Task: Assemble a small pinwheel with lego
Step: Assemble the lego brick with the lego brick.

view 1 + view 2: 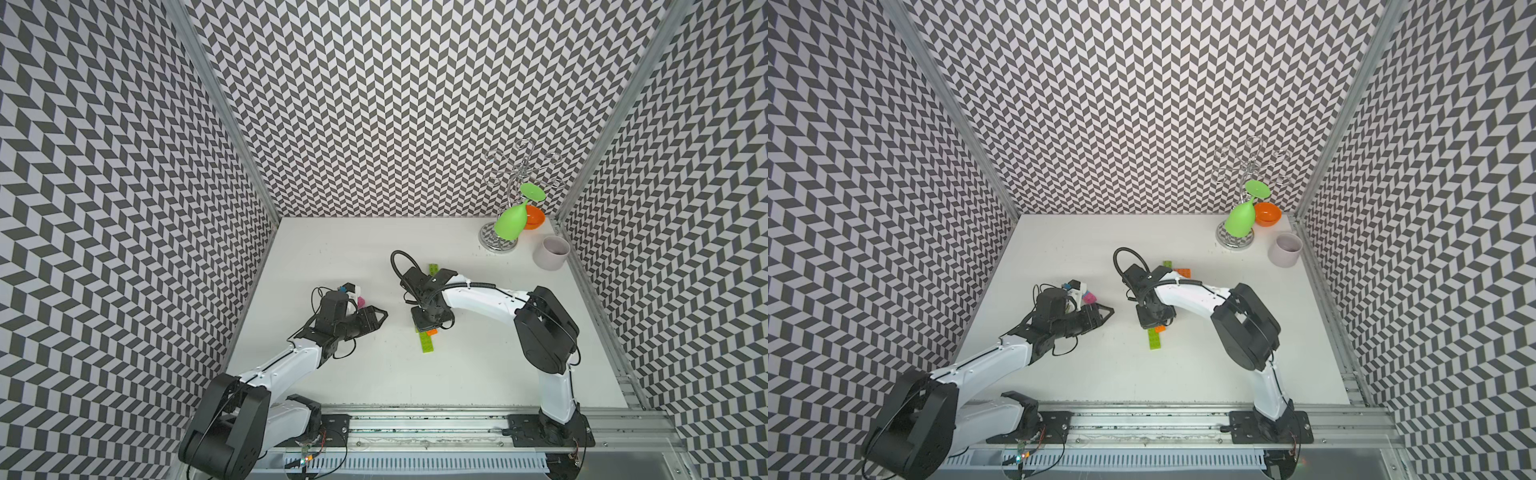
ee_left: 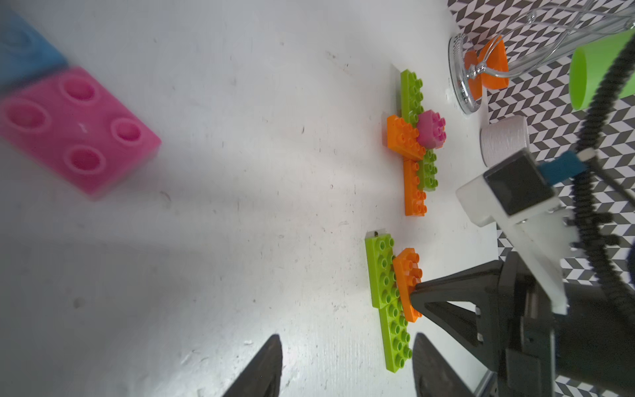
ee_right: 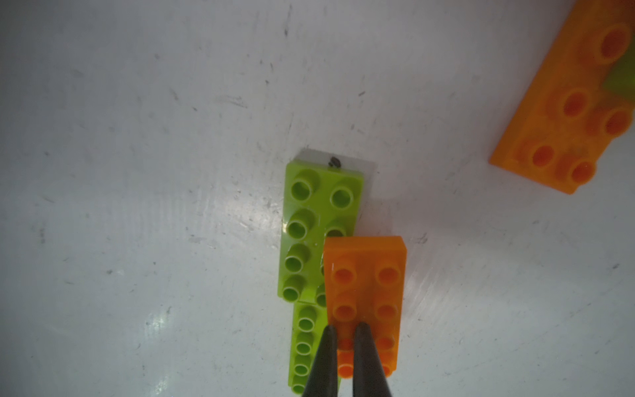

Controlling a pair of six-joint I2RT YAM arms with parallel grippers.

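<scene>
Two overlapping lime green lego bricks (image 3: 319,240) lie mid-table, with an orange brick (image 3: 367,275) on top of them. My right gripper (image 3: 346,328) is shut, its tips resting on that orange brick (image 1: 432,331). A second lego cluster of green, orange and pink bricks (image 2: 417,137) lies farther back, mostly hidden under the right arm in both top views. My left gripper (image 2: 347,347) is open and empty, low over bare table left of the lime bricks (image 2: 388,292). A pink square brick (image 2: 79,130) touches a blue brick (image 2: 24,51) beside the left wrist.
At the back right a chrome glass rack (image 1: 498,243) carries a green goblet (image 1: 509,224). An orange bowl (image 1: 535,218) sits beside it and a grey cup (image 1: 552,251) stands near the right wall. The arms' base rail runs along the front edge.
</scene>
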